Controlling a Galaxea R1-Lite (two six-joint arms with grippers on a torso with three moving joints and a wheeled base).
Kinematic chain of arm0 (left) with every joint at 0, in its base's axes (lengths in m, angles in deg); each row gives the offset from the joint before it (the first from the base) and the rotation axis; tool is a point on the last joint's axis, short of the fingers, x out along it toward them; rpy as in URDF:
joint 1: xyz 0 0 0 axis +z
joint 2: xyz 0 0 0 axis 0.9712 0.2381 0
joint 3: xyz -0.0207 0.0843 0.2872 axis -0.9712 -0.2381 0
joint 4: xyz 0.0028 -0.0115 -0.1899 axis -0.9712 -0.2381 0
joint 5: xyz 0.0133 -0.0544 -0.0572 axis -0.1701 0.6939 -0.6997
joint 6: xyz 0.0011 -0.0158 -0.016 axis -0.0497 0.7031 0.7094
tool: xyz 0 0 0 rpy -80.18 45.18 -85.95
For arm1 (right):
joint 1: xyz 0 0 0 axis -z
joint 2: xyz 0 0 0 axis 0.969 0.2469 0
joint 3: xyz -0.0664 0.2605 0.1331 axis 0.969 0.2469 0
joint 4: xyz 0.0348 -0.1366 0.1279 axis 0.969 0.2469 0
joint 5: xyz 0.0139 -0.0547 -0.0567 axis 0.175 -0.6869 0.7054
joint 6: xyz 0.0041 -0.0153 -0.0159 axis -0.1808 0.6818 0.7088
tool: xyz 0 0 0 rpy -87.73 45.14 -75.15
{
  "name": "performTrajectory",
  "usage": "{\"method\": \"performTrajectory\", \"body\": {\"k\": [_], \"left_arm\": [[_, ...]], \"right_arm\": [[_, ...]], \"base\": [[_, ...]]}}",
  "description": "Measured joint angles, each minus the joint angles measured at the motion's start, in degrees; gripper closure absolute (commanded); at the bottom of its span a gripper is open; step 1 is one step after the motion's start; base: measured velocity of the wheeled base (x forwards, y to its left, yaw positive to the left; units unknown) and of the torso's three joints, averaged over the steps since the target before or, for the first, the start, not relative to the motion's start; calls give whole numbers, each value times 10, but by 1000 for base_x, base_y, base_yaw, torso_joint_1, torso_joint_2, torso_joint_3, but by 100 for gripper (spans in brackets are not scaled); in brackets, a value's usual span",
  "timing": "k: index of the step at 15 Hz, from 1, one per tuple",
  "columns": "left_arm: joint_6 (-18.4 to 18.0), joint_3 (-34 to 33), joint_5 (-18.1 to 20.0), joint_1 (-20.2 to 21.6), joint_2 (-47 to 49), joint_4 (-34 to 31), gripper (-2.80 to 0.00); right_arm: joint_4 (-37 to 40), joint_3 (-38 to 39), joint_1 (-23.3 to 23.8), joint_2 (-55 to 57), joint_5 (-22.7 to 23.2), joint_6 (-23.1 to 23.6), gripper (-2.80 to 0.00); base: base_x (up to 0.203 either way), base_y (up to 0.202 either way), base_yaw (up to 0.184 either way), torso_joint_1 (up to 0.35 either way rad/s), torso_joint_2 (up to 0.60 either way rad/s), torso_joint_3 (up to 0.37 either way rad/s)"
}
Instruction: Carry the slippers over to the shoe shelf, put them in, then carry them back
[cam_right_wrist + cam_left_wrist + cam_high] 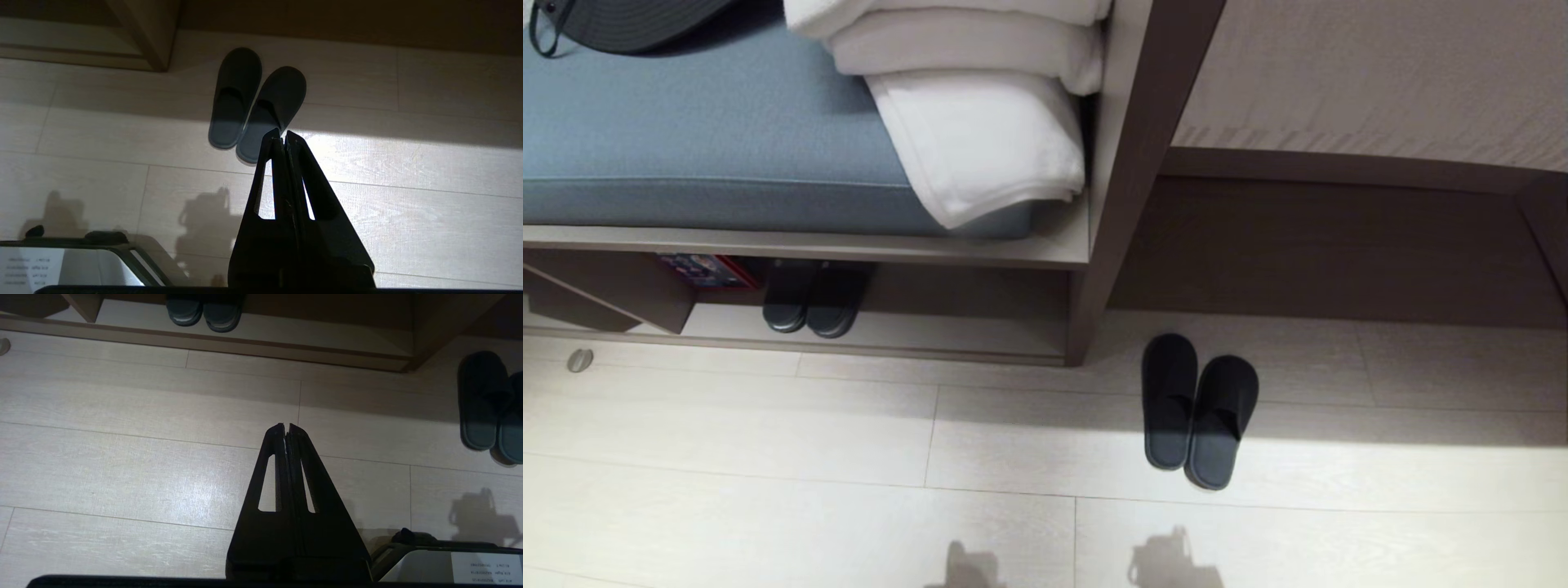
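The slippers (1196,408) lie side by side on the pale floor, toes toward the dark recess, with black uppers and blue-grey footbeds. They also show in the left wrist view (482,400) and in the right wrist view (253,102). The shoe shelf (931,331) is the low open tier to their left, beyond an upright panel (1094,269). My left gripper (286,425) hangs shut and empty over bare floor. My right gripper (283,134) is shut and empty, above the floor just short of the slippers' heels. Neither arm is in the head view.
A second dark pair (809,306) sits inside the shelf beside a red box (707,269). Above are a blue-grey bench cushion (686,131) and folded white towels (980,122). A small round stop (580,359) is on the floor. My base (449,559) is close below.
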Motion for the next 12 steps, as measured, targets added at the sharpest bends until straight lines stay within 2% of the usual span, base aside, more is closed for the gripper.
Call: {"method": "performTrajectory", "body": {"k": [12], "left_arm": [[-1, 0, 0, 0, 0, 0, 0]], "right_arm": [[0, 0, 0, 0, 0, 0, 0]], "base": [[0, 0, 0, 2, 1, 204]]}}
